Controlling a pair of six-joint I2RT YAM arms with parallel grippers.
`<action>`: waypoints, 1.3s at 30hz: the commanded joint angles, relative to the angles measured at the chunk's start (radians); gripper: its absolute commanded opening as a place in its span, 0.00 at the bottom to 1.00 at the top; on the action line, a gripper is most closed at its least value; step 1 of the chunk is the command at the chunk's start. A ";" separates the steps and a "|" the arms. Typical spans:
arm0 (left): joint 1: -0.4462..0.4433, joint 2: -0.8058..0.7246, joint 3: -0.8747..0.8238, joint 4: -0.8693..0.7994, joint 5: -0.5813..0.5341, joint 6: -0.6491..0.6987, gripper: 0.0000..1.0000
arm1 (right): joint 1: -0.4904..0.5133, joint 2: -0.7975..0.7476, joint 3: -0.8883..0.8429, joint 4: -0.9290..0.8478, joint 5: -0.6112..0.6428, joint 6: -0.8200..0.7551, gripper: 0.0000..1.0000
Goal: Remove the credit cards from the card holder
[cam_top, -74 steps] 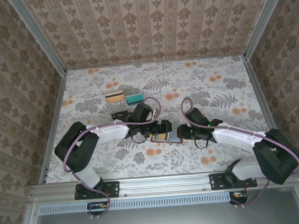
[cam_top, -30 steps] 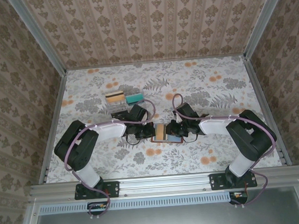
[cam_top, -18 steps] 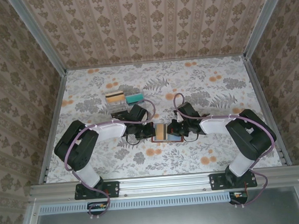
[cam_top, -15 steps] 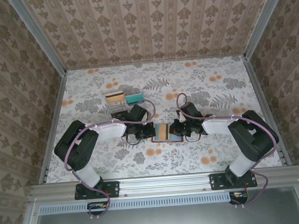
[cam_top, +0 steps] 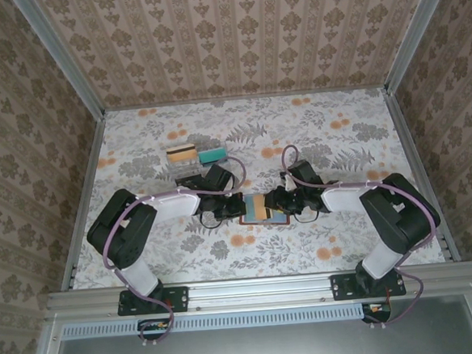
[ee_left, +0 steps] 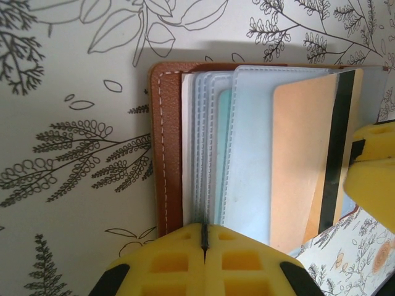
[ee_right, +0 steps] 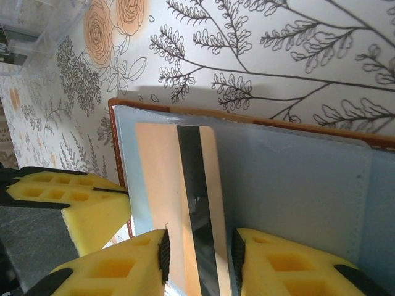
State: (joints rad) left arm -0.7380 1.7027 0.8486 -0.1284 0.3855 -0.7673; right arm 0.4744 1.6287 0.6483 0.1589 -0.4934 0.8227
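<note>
Table: a flat top with a pale floral print (cam_top: pixel 338 137). Both arms reach in low from the near edge and meet at about the middle of its width.
Spare cards: a tan card (cam_top: pixel 182 154) and a teal card (cam_top: pixel 213 155) lie flat toward the far-left corner, well apart from the work.
Card holder: a small brown leather bifold (ee_left: pixel 162 148) with a blue-grey lining. It lies open, flat on the table, nearer the near edge than the far one and between the two grippers. Stitched clear sleeves fan up from its spine.
Left gripper: the yellow-padded left gripper (ee_left: pixel 203 240) is closed, its pads meeting over the holder's edge and sleeves. I read that as pinning it down.
Right gripper: the yellow-padded right gripper (ee_right: pixel 199 259) is still closing on the card, with a pad on either side but not yet gripping it.
Card: a tan plastic card with a black magnetic stripe (ee_right: pixel 157 179) rests on the lining, its striped long side between the right pads. I cannot tell how much of it sits in a slot.
Relation that matters: the card's long axis runs front to back, across the right arm's reach. So I judge the pull goes across that line toward the right arm (the left only anchors).
</note>
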 commanded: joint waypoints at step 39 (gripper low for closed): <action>0.094 -0.195 0.035 0.435 0.225 -0.299 0.67 | -0.139 -0.378 0.086 -0.058 -0.188 0.012 0.00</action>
State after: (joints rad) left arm -0.6518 1.5265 0.9031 0.0952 0.5247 -0.9455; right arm 0.3401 1.2575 0.6960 0.0078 -0.6067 0.7712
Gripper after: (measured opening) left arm 0.673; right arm 0.054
